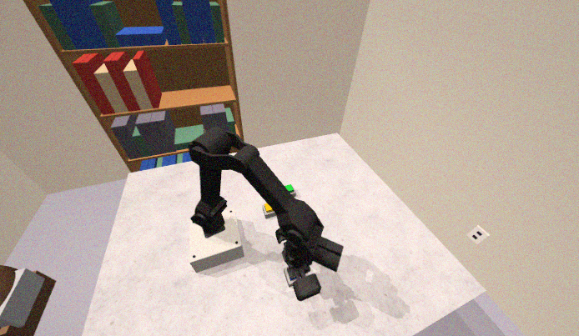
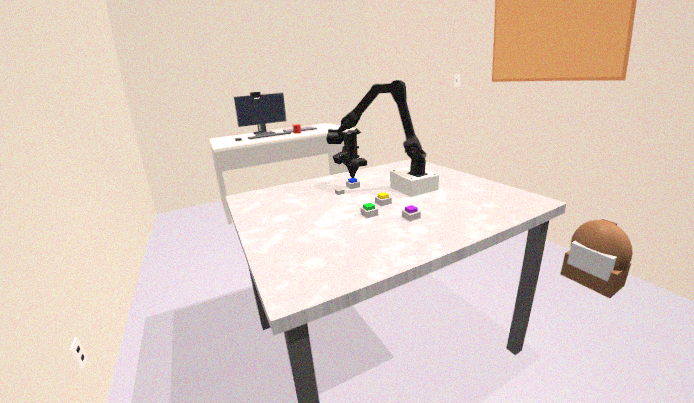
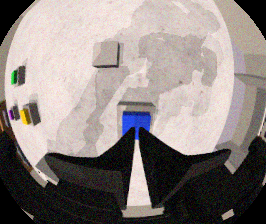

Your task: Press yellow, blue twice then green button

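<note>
blue button (image 1: 291,275) mostly hidden under claw (image 1: 299,278) (top view), contact unclear

A small gray block (image 3: 108,55) sits just beside the blue button (image 3: 136,123); bare counter (image 2: 317,245) stretches beyond, other buttons well apart toward the arm's base.
</note>
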{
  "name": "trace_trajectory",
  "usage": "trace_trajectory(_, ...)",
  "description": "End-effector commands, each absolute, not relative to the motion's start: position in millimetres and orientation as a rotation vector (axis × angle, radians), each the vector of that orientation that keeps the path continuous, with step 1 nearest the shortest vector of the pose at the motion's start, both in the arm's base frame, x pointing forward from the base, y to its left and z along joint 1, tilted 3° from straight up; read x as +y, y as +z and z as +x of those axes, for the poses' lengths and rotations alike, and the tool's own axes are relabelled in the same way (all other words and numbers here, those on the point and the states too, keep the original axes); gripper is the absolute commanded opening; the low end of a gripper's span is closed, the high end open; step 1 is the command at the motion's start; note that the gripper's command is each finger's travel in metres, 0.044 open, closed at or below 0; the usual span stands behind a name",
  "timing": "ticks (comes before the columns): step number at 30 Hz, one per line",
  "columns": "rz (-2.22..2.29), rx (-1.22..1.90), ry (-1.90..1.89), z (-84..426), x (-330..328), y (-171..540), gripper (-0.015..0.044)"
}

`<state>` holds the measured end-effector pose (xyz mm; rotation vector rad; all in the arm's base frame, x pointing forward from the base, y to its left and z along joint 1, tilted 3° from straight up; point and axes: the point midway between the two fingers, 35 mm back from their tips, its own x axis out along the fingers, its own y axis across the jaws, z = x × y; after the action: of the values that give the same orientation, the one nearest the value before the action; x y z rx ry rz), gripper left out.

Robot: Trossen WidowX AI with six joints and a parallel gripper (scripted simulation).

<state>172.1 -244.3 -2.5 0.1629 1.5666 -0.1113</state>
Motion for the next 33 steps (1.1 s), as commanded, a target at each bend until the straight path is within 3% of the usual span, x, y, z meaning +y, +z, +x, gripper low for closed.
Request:
trace_trajectory(1, 0.159, 1.570, -0.107, 171, -244, -10, 0.0020)
trace_trajectory(24, 0.159, 1.570, -0.107, 171, -243, -17, 0.0020)
trace_trajectory(33, 0.159, 1.570, -0.107, 172, -245, 20, 0.0020)
